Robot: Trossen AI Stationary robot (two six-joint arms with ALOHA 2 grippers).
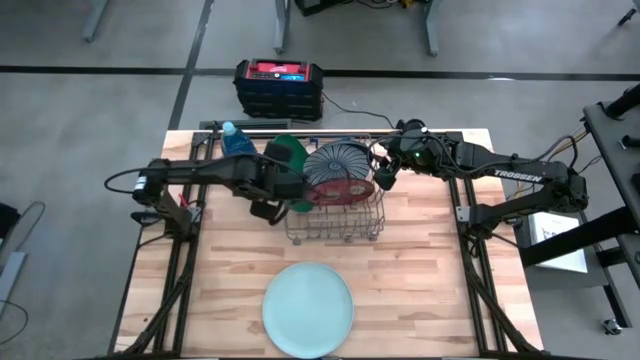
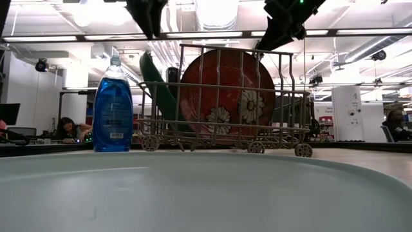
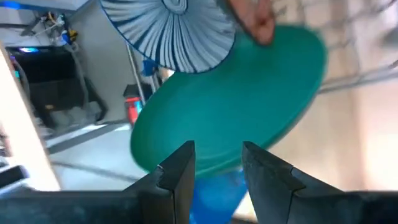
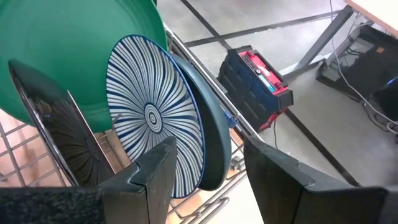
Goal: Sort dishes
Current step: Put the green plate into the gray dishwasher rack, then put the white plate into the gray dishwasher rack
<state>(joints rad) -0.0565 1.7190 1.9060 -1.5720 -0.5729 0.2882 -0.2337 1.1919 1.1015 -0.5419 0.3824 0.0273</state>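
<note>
Just above the rim of the green plate point(image 1: 289, 160) is the left gripper point(image 3: 217, 167), empty, the plate leaning at the left end of the wire rack point(image 1: 335, 215), near the tabletop's far edge. At the rack's right end the right gripper point(image 4: 205, 163) is held with fingers parted, nothing between them. The striped plate point(image 4: 152, 118), a dark teal plate point(image 4: 211, 140) and the red flowered plate point(image 2: 226, 93) are stood upright in the rack. A pale plate point(image 1: 307, 308) is laid at the near edge. A blue bottle point(image 2: 112, 106) is stood beside the rack.
</note>
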